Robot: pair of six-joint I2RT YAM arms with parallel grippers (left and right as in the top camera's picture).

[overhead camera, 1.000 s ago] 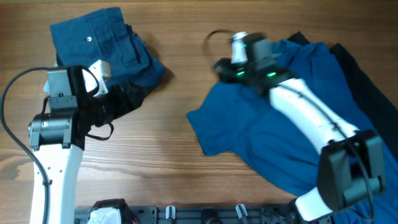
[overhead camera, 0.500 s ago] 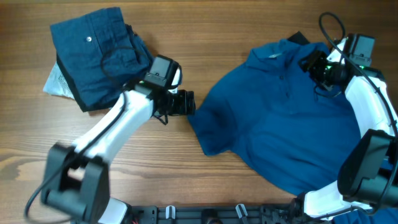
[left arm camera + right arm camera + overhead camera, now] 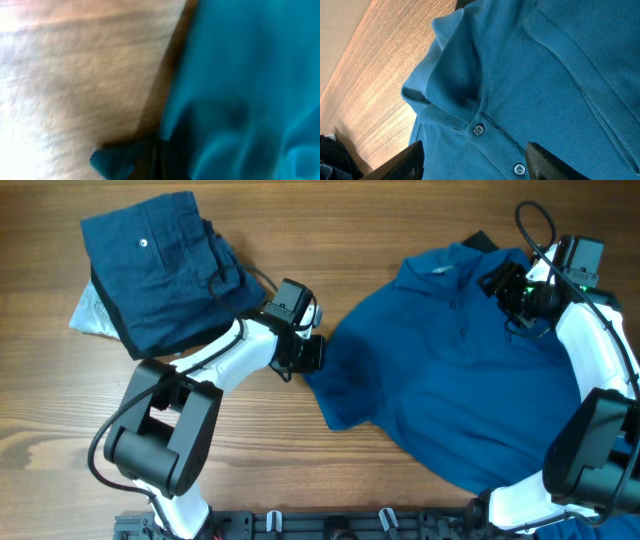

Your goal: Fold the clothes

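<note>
we log: left gripper (image 3: 312,352) newly at the shirt (image 3: 470,380) sleeve (image 3: 338,385), fingers shut; right gripper (image 3: 472,150) moved over the collar (image 3: 455,75), fingers apart; we judge folding barely begun.

Soft, even light from above fills the overhead view. The wooden table (image 3: 300,450) is bright without glare, and the shirt (image 3: 470,380) casts only a thin shadow along its left edge. The left wrist view is smeared with blur and washes out white at its lower left corner. The right wrist view is sharp, with the wood glowing warm at the top left.
</note>
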